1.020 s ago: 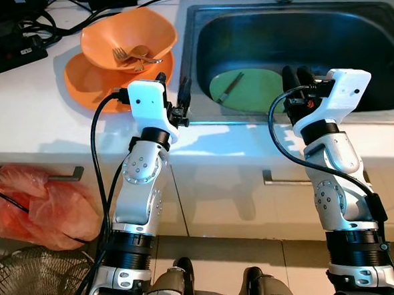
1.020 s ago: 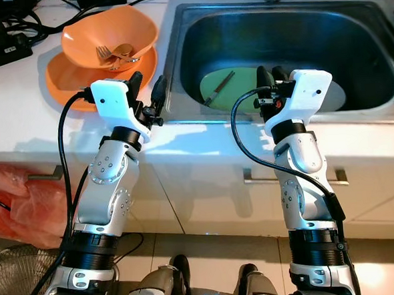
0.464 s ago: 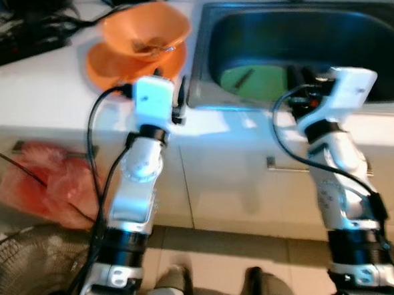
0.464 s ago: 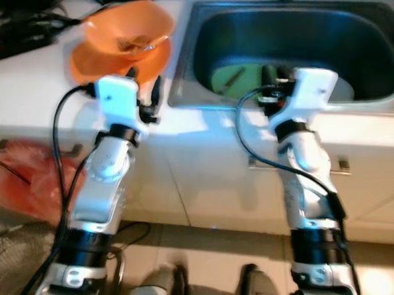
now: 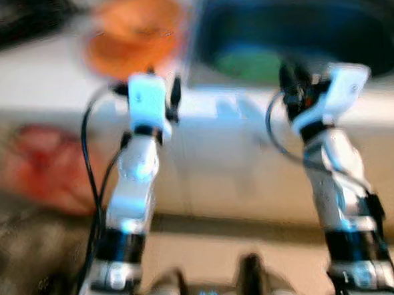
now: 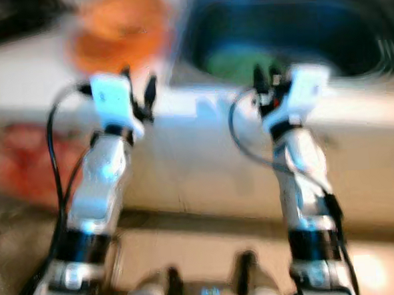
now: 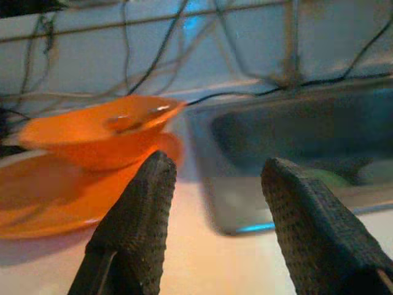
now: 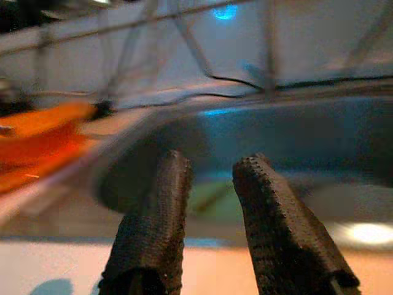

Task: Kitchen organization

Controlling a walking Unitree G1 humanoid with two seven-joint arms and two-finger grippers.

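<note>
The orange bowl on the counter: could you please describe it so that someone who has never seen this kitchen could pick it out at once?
Start at the steel sink set into the white counter. Just beside the sink's rim, on the robot's left, lies a flat orange plate, and the orange bowl sits on top of it. It is the deeper, raised dish with cutlery resting inside, unlike the shallow plate beneath.

- Head views are taken from above, facing forward and down over both arms at the counter (image 5: 39,80) and sink (image 5: 290,28); both are blurred.
- Left wrist view is aimed low along the counter, close to the orange bowl (image 7: 101,132) and sink edge.
- Right wrist view is aimed into the sink basin.
- Bowl and sink are shared by all views.
</note>
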